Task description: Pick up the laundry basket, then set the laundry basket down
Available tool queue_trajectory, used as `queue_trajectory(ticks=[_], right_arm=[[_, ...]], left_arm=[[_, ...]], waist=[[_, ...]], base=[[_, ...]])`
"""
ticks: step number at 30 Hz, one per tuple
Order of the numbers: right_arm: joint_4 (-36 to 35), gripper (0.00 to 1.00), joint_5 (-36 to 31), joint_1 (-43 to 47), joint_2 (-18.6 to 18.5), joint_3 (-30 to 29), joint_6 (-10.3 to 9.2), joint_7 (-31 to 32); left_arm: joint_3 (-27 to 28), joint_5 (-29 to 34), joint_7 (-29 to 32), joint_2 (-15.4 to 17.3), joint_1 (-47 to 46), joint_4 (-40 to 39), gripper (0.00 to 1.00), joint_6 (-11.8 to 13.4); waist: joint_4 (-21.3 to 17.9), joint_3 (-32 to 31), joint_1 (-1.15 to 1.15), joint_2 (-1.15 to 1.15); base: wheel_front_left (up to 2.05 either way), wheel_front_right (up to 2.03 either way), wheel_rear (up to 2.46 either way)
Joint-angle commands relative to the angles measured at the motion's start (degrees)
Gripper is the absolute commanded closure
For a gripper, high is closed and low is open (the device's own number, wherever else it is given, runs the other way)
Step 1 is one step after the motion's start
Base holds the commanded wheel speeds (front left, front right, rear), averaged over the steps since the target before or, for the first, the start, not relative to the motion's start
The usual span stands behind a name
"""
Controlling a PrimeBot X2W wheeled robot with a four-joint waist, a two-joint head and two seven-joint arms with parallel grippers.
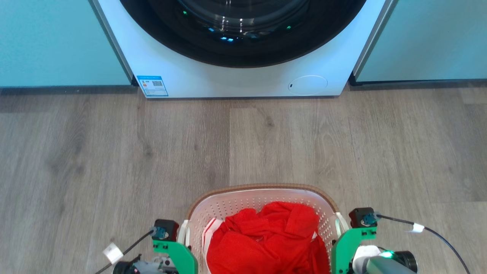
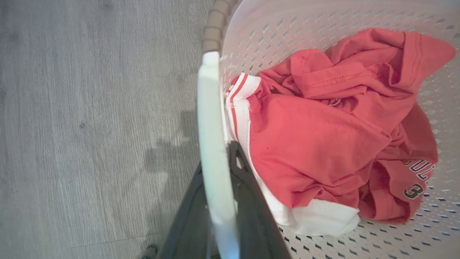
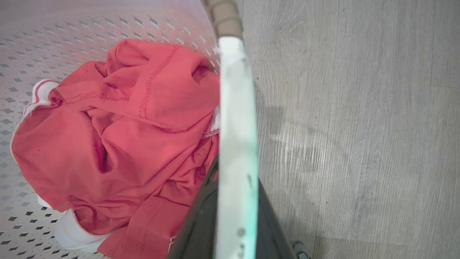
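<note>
The laundry basket (image 1: 228,205), white and perforated with a brown woven-look rim, sits at the bottom centre of the head view with a red garment (image 1: 266,239) heaped inside. My left gripper (image 1: 177,247) is at its left handle and my right gripper (image 1: 344,241) at its right handle. In the left wrist view, my left gripper (image 2: 217,160) is shut on the white left handle (image 2: 210,108), one dark finger on each side. My right gripper (image 3: 237,178) is likewise shut on the right handle (image 3: 235,108). I cannot tell whether the basket touches the floor.
A white front-loading washing machine (image 1: 243,82) with a dark round door stands straight ahead, between teal cabinets (image 1: 57,38) on both sides. Grey wood-look floor (image 1: 243,144) stretches between the basket and the machine. Cables trail from both wrists.
</note>
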Motion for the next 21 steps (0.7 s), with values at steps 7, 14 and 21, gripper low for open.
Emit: queue_trajectory(ticks=[7, 14, 21], right_arm=[[-0.1, 1.0, 1.84, 0.13, -0.45, 2.96, 0.13, -1.14], [0.16, 1.0, 3.57, -0.06, -0.45, 4.77, 0.13, -1.56], [0.43, 1.0, 5.17, -0.21, -0.45, 6.36, 0.13, -2.01]], left_arm=[[-0.13, -1.06, -0.65, 1.74, -1.22, 0.2, 1.0, 0.55], [-0.89, -2.08, -0.82, 1.74, -1.15, 0.08, 1.0, 0.79], [-1.72, -2.93, -0.85, 1.74, -1.06, 0.15, 1.0, 0.99]], waist=[[-0.25, -1.05, 0.01, 0.0], [-0.44, -1.6, 0.01, 0.0], [-0.48, -2.11, 0.01, 0.0]], base=[[0.0, 0.0, 0.0], [0.0, 0.0, 0.0], [0.0, 0.0, 0.0]])
